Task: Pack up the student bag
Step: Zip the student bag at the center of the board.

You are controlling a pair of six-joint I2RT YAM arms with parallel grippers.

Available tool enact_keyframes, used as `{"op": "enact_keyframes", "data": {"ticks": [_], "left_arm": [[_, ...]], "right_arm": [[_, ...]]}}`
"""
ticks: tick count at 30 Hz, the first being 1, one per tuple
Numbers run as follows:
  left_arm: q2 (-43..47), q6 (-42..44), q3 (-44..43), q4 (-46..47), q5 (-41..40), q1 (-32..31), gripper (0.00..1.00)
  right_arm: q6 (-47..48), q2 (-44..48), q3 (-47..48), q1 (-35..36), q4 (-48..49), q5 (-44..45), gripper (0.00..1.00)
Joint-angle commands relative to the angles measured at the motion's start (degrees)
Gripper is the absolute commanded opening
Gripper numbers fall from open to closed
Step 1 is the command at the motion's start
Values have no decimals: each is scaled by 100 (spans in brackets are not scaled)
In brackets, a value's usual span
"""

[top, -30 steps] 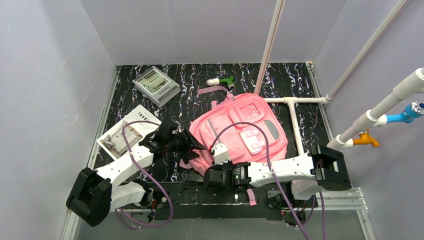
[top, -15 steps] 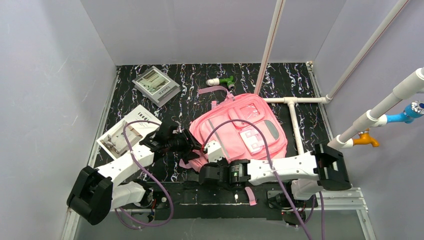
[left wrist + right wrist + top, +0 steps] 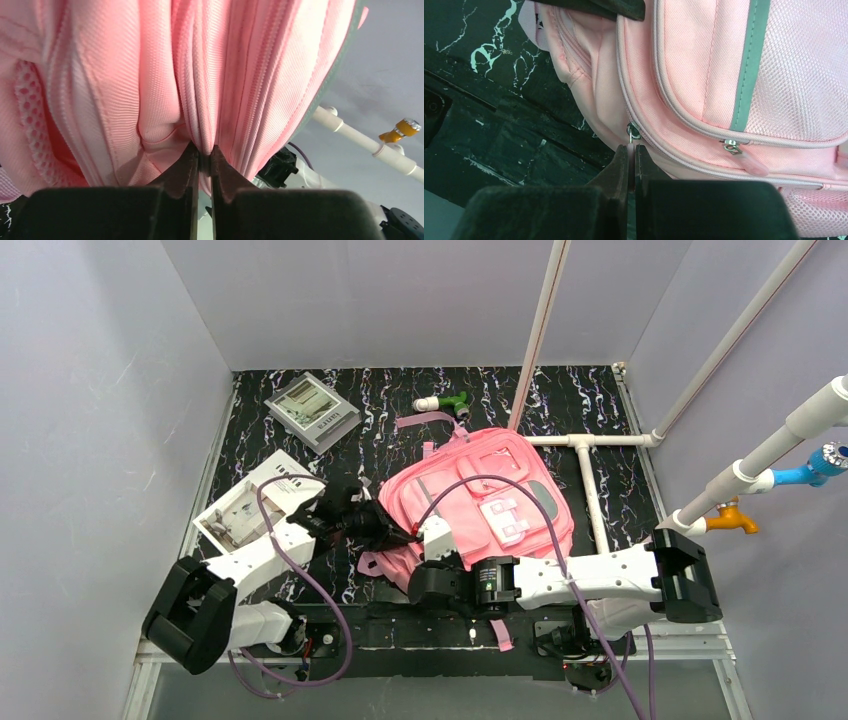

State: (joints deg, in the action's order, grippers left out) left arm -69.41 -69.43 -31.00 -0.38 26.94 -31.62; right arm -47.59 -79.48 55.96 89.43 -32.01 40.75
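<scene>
Lengthwise near-to-far, front up, the pink grey-striped student bag (image 3: pixel 490 490) has left gripper (image 3: pixel 204 151) and right gripper (image 3: pixel 629 150) pinching its near edge.

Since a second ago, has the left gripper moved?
Barely. In the top view the left gripper has stayed almost in place, by the white booklet, at the pink backpack edge.

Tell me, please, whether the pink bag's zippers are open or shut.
Shut where visible: the student bag shows closed zipper seams, no gap, in the right wrist view; the right gripper pinches one zipper pull.
</scene>
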Motion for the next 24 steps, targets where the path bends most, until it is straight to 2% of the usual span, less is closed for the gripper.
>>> {"op": "enact_keyframes", "data": {"ticks": [1,6,12,15,19,23,24], "left_arm": [[62,407,-442,97,-322,-3,0],[317,932,-991,-1046,-851,368,0],[194,1557,-1333,-1627,-554,1177,0],[181,1664,-1379,-1668,-351,1246,0],[221,1565,-1360,-1505,115,1248,0],[432,1669,-1463,-1614,229,1252,0],[441,1677,-1488,-1600,286,1249,0]], "right_arm": [[-145,111,-29,28,106,228,1],[-890,184,-196,28,-1101,587,1],[-2007,895,-825,3,-2166,1092,1],[-2505,1334,-1190,-207,-2494,1322,1],[-2180,1385,-1455,-760,-2170,1437,1],[-2479,805,-1230,-1206,-2907,1580,1],[-2268,735,-1111,-1216,-2908,1578,5]]}}
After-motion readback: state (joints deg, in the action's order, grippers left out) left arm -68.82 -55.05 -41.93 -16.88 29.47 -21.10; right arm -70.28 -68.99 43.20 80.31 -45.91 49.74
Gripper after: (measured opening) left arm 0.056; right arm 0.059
